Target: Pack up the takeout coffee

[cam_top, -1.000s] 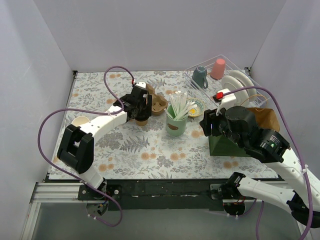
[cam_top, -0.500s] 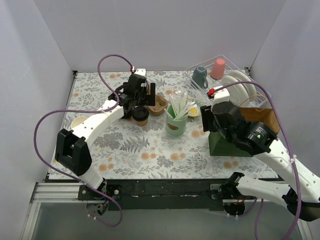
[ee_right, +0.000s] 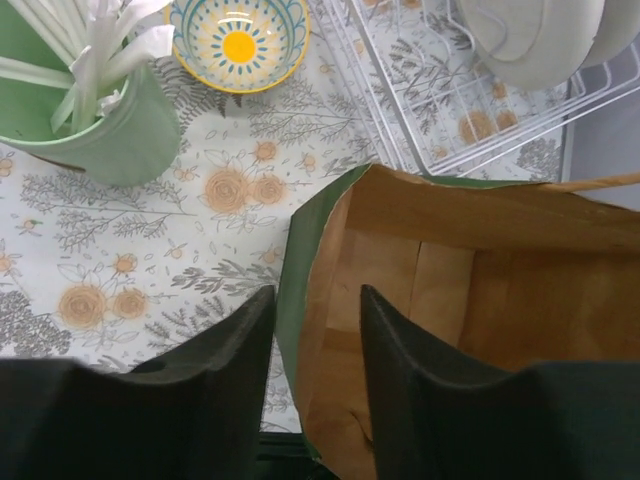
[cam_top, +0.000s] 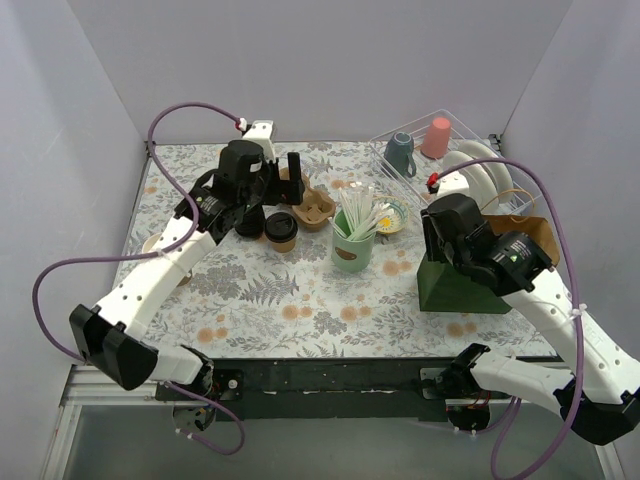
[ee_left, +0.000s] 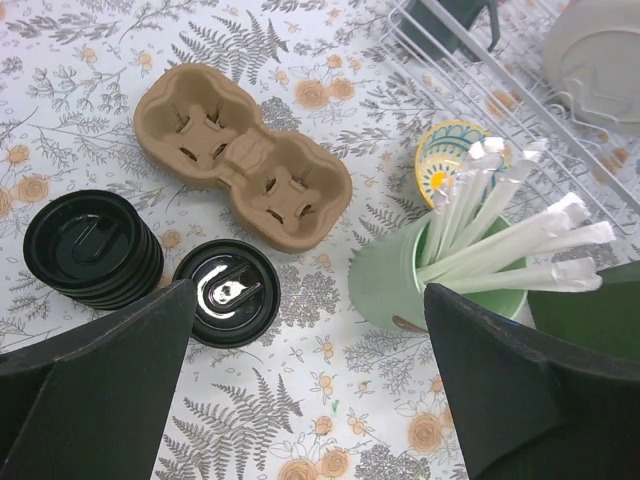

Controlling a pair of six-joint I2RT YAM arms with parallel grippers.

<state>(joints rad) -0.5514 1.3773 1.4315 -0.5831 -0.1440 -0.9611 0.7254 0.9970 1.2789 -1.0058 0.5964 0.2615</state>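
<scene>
Brown paper cup, glossy black lid, stands under the gaping left claw; right claw parted.

The takeout coffee, a small brown paper cup with a glossy round black lid pressed on, stands upright at about eight o'clock from the cardboard carrier. The stack of lids sits just beside it, at its nine o'clock.

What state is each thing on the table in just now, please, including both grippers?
takeout coffee: upright, lidded, on the table beside the carrier.
carrier: pockets empty.
paper bag: upright, mouth open.
green cup: upright, holding wrapped straws.
left gripper: open, holding nothing.
right gripper: open, astride the bag's rim.
</scene>
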